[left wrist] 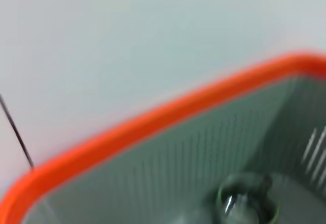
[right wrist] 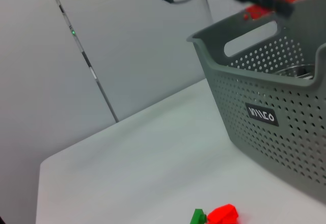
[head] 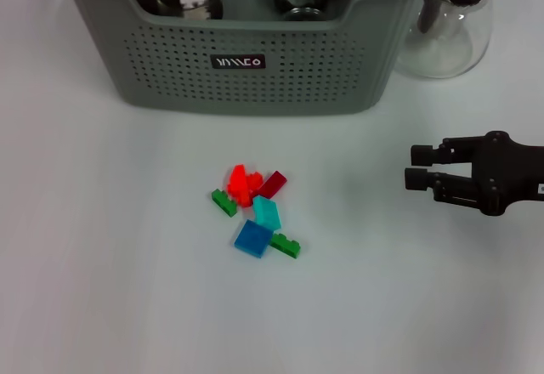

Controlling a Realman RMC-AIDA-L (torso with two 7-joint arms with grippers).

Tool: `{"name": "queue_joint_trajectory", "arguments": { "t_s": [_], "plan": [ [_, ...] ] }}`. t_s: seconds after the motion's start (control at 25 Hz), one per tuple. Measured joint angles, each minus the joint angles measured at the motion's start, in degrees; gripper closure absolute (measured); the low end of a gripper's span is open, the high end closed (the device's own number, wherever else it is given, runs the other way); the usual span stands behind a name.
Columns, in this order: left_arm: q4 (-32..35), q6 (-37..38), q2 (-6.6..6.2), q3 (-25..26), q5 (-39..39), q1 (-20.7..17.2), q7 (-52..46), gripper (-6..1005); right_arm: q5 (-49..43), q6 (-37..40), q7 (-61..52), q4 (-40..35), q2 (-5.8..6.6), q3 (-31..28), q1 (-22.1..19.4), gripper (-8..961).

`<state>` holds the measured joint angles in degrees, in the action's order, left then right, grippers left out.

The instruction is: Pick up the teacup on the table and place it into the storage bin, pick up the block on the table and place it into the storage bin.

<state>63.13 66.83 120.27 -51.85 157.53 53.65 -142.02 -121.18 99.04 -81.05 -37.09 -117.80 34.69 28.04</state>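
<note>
- Your right hand hovered unclenched, grasping nothing, well right of the blocks, keeping still.
- Storage bin stood behind the blocks; teacups apparently already inside.
- Left hand: unseen.

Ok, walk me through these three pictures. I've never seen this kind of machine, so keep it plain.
It is a two-armed robot with cameras on its head and both wrists. The head view looks down on a white table. On it stand a grey-green storage bin with glass cups inside, a glass teapot beside it, and a small heap of coloured blocks. The black right gripper hovers beside the blocks, holding nothing. The right wrist view shows the bin's side and the blocks. The left wrist view looks down into the bin; that arm's gripper is unseen.
</note>
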Motion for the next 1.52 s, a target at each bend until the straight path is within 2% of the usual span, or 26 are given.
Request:
{"name": "queue_joint_trajectory", "arguments": {
  "t_s": [0.12,0.16,0.24,0.32,0.4,0.44,0.52,0.6,0.72,0.8,0.92,1.04,1.32,1.52],
  "plan": [
    [11.84,2.04,2.00,1.88,-11.48,-8.31,5.07,533,0.08,0.03,-0.01,0.01,0.01,-0.24,-0.01,528],
    [15.71,3.46,2.62,2.69,-19.38,-13.41,9.75,502,0.13,0.03,-0.01,0.01,0.01,-0.29,-0.01,528],
    [18.13,7.20,2.80,3.14,-34.35,-20.77,20.21,441,0.20,0.04,0.08,0.00,0.02,-0.33,-0.01,528],
    [16.99,12.64,2.49,3.47,-46.96,-27.62,30.48,379,0.22,-0.01,0.25,0.00,-0.01,-0.37,0.00,528],
    [13.45,19.10,2.24,4.78,-55.75,-33.14,40.00,357,0.18,-0.01,0.34,0.00,-0.06,-0.39,-0.01,528],
    [12.08,20.65,2.24,5.53,-57.05,-34.03,42.51,345,0.19,-0.03,0.35,0.00,-0.06,-0.40,0.00,528],
    [4.19,27.43,2.45,9.54,-59.60,-37.25,55.51,323,0.24,-0.08,0.32,0.01,-0.06,-0.42,-0.01,528],
    [-4.35,31.82,2.39,12.51,-58.81,-38.75,67.04,313,0.33,-0.08,0.14,0.00,-0.06,-0.46,-0.01,528],
    [-16.19,32.85,1.88,13.81,-55.67,-39.49,78.92,315,0.36,-0.10,-0.03,0.00,-0.08,-0.50,-0.01,528],
    [-21.98,29.75,2.39,13.77,-52.72,-39.38,84.54,327,0.37,-0.09,-0.04,0.00,-0.12,-0.51,-0.01,528],
    [-27.88,23.57,3.95,13.56,-50.66,-38.73,93.17,358,0.37,-0.11,-0.06,0.01,-0.22,-0.50,0.05,528],
    [-34.13,18.82,4.29,14.05,-50.89,-37.26,98.87,378,0.35,-0.02,-0.07,0.00,-0.25,-0.50,0.03,528],
    [-41.30,9.83,4.26,14.42,-50.54,-34.54,102.95,374,0.21,-0.09,-0.07,0.06,-0.24,-0.50,-0.14,528],
    [-43.68,7.08,4.29,14.42,-50.38,-33.41,104.54,370,0.18,-0.09,-0.07,0.09,-0.23,-0.50,-0.26,528]
  ]
}}
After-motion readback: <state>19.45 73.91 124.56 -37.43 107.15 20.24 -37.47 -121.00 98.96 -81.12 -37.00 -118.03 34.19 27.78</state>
